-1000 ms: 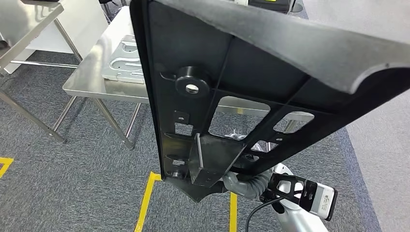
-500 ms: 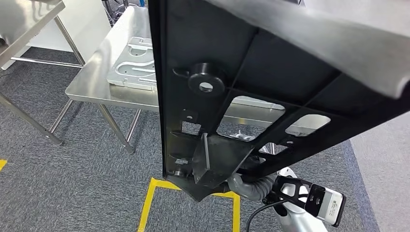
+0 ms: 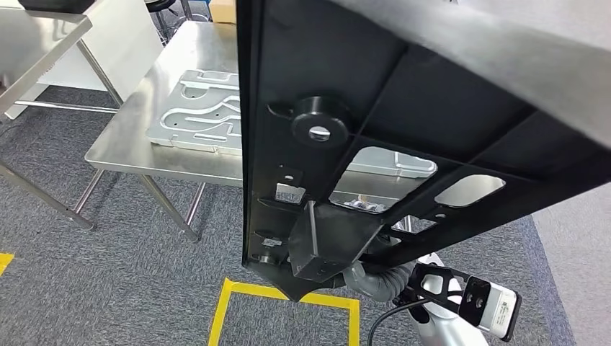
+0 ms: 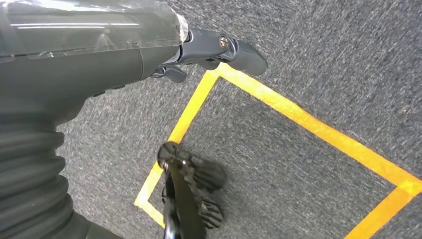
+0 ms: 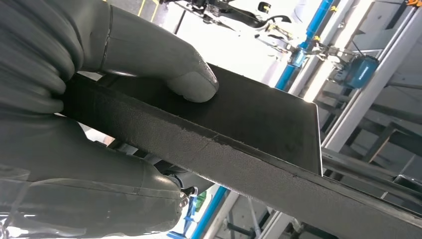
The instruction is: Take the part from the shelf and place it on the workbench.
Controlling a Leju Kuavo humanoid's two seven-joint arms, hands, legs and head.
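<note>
A large black ribbed part (image 3: pixel 403 108) with a round boss and several cut-outs stands tilted close before me and covers most of the head view. My right hand (image 3: pixel 371 277) grips it at its lower end. In the right wrist view the thumb (image 5: pixel 191 77) presses on the flat face of the part (image 5: pixel 259 119), with the fingers under its edge. My left hand (image 4: pixel 214 47) hangs over the grey carpet and holds nothing. The steel workbench (image 3: pixel 122 148) stands ahead, partly hidden behind the part.
A silver stamped metal plate (image 3: pixel 202 115) lies on the workbench. Another steel table (image 3: pixel 36 36) stands at the far left. A square of yellow tape (image 3: pixel 288 295) marks the carpet just before me, and the same yellow tape (image 4: pixel 298 117) lies under my left hand.
The whole picture has shifted: the camera has moved, and the workbench now sits lower and nearer. The black part lies further right in the view, still in my right hand.
</note>
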